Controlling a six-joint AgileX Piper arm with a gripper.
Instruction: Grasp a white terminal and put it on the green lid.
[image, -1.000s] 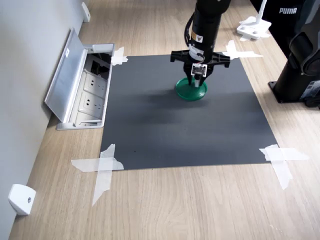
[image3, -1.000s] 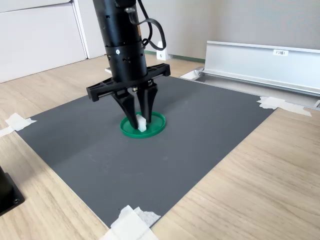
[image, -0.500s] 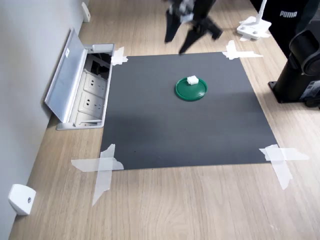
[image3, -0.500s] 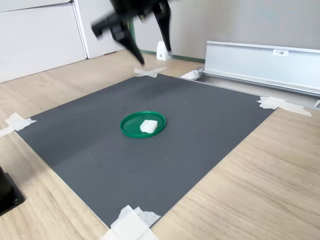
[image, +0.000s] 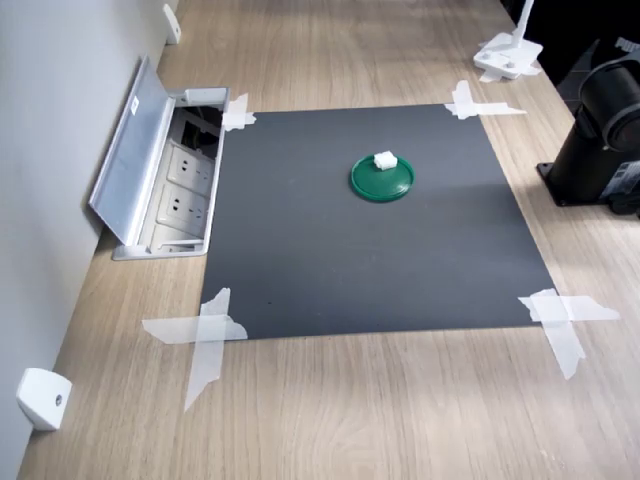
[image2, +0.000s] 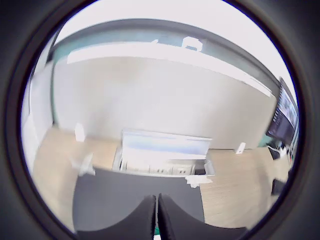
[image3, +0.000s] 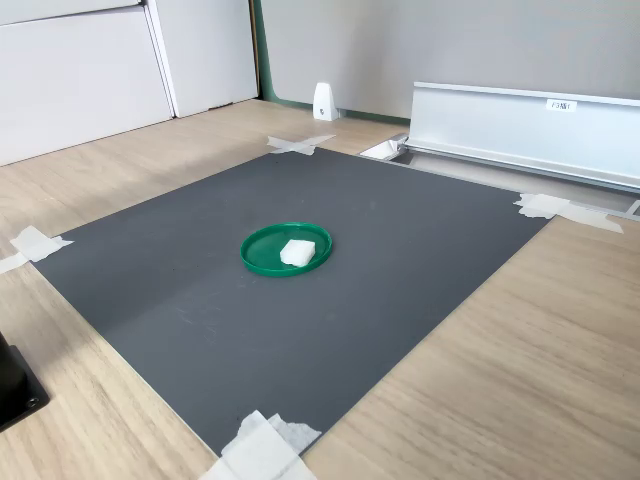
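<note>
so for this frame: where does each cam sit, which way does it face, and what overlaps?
First exterior view: high, looking down along the black mat; green lid with white terminal near the far edge; robot base at the first exterior view's right.
Second exterior view: low, off a mat corner, facing the wall; no arm visible.
Wrist view: raised, facing the wall and open floor socket box; gripper fingertips show, closed.
Shared: all see the mat and socket box; both exterior views see lid and terminal.

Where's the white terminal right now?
In both exterior views, the white terminal lies inside the green lid, near its rim, mid-mat.
</note>
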